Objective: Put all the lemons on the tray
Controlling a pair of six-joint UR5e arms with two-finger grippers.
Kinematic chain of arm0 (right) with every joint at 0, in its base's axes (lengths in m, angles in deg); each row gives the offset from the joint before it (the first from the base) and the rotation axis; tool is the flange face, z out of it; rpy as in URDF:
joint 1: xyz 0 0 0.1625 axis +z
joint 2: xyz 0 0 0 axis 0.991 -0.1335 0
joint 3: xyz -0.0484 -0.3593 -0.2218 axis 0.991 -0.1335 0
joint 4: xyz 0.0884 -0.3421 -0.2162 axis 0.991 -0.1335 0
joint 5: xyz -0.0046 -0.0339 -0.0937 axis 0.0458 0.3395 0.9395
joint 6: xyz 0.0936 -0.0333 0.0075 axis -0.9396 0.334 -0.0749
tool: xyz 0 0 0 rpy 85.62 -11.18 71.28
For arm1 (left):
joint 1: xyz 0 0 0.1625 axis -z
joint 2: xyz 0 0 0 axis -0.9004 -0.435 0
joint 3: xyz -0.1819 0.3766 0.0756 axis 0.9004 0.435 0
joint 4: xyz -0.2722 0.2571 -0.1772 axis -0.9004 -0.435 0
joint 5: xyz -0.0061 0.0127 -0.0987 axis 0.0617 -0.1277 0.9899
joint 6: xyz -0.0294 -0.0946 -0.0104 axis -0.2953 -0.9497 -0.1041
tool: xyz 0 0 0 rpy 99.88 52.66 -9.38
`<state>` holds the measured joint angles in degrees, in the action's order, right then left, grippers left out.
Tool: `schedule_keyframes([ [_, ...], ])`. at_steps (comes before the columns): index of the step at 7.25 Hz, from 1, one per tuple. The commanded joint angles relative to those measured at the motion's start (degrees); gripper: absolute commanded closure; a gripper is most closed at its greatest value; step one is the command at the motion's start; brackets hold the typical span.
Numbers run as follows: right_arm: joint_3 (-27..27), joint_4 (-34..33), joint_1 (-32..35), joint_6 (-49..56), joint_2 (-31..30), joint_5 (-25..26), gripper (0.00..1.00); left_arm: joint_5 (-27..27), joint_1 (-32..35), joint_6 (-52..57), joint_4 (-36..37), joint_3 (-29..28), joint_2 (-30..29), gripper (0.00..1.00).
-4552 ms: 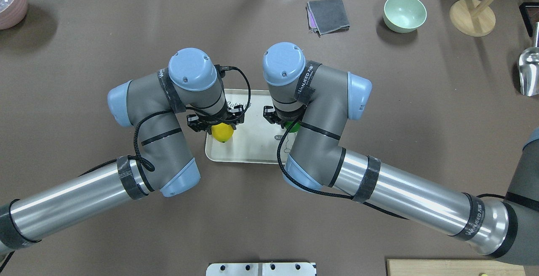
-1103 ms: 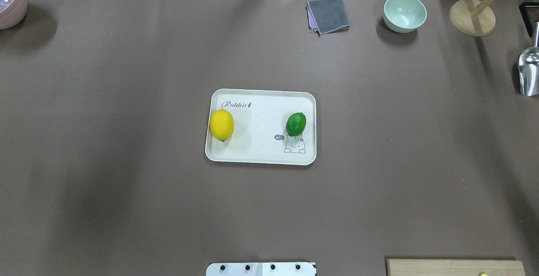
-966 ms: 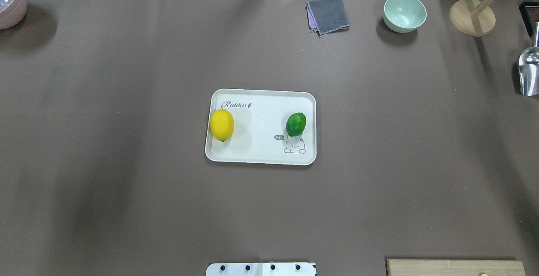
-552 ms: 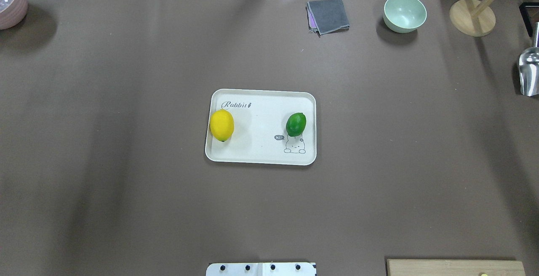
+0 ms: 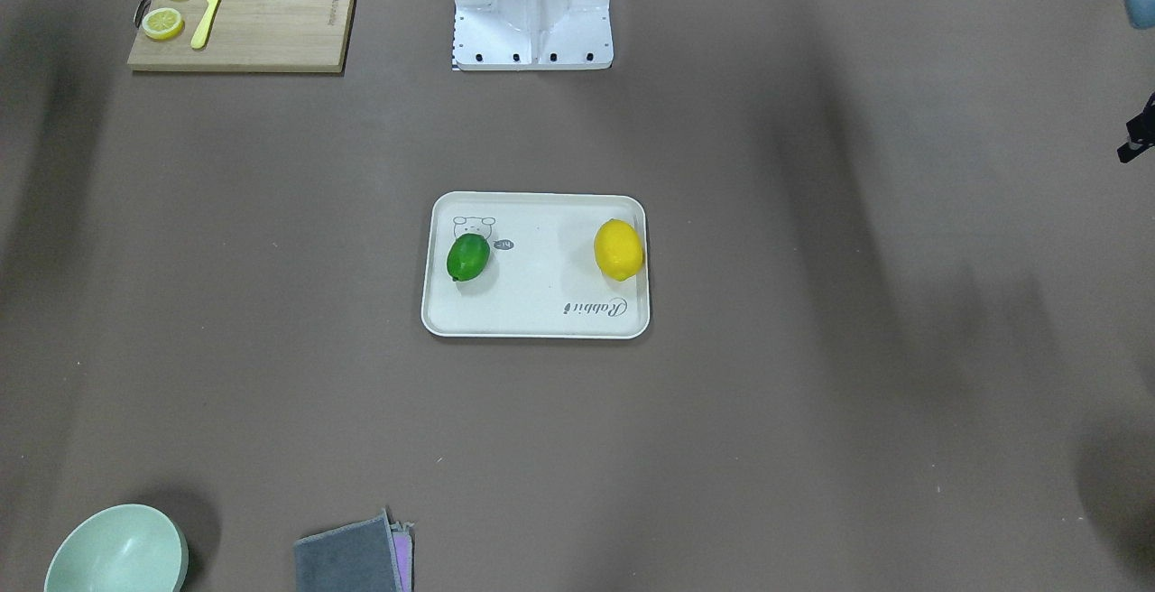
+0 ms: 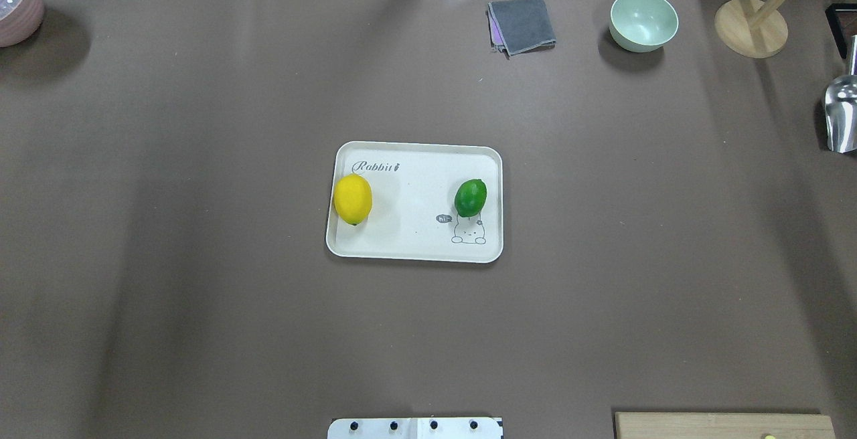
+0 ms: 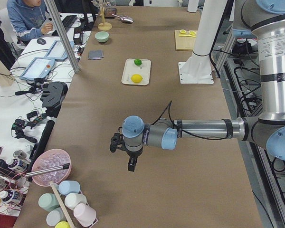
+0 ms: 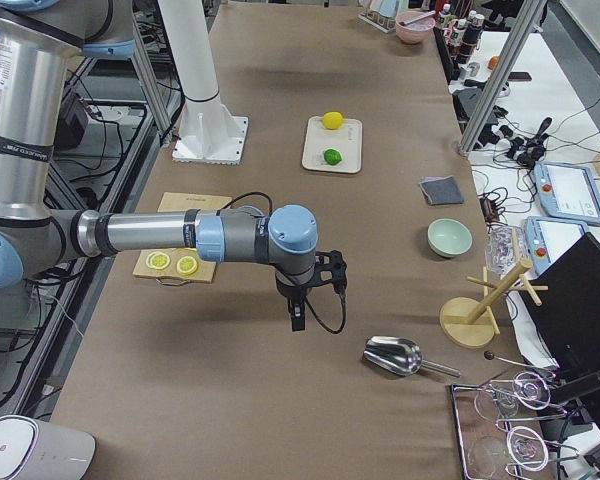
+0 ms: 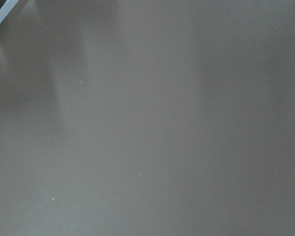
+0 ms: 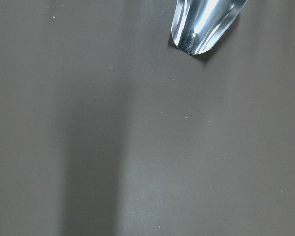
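The yellow lemon point(image 6: 353, 199) lies at the left end of the cream tray point(image 6: 415, 246), against its rim. The green lemon point(image 6: 471, 197) lies at the tray's right side, by the bear drawing. Both also show in the front-facing view: yellow lemon point(image 5: 619, 250), green lemon point(image 5: 468, 256), tray point(image 5: 541, 319). Neither arm is in the overhead view. My left gripper point(image 7: 131, 164) hangs over bare table far from the tray. My right gripper point(image 8: 298, 318) hangs near the metal scoop point(image 8: 393, 355). I cannot tell whether either is open or shut.
A wooden cutting board point(image 5: 271, 14) with lemon slices point(image 5: 163, 23) and a yellow knife point(image 5: 211, 9) lies by the robot base point(image 5: 532, 14). A green bowl point(image 6: 643, 21), grey cloth point(image 6: 522, 24), wooden stand point(image 6: 750, 27), scoop point(image 6: 840, 114) and pink bowl point(image 6: 17, 4) line the far edge.
4.6 s ago both grippers were over the tray at the lemons. Both arms have since left the overhead view and the lemons lie free on the tray. Nothing on the tray moved in the last second.
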<state>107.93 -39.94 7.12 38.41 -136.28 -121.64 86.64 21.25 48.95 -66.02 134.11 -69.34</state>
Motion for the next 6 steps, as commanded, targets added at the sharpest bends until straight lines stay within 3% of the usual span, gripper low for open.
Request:
schedule_keyframes([
  [1, 0.37, -1.22, 1.07, 0.12, 0.06, 0.33, 0.0, -0.02, 2.07, 4.18, -0.04, -1.29, 0.04, 0.01],
  [3, 0.2, -1.41, 1.17, 0.21, 0.93, 0.59, 0.0, 0.07, 3.12, 5.24, -0.04, -1.46, 0.13, 0.01],
  [5, -3.65, -2.63, -1.47, 2.57, 5.4, -0.2, 0.0, 0.07, 3.21, 6.83, -0.04, -1.47, 0.74, 0.01],
  [6, -7.58, -7.43, -1.38, 2.67, 10.73, -0.29, 0.0, 0.07, 3.39, 6.92, -0.91, -1.12, 2.4, 0.01],
])
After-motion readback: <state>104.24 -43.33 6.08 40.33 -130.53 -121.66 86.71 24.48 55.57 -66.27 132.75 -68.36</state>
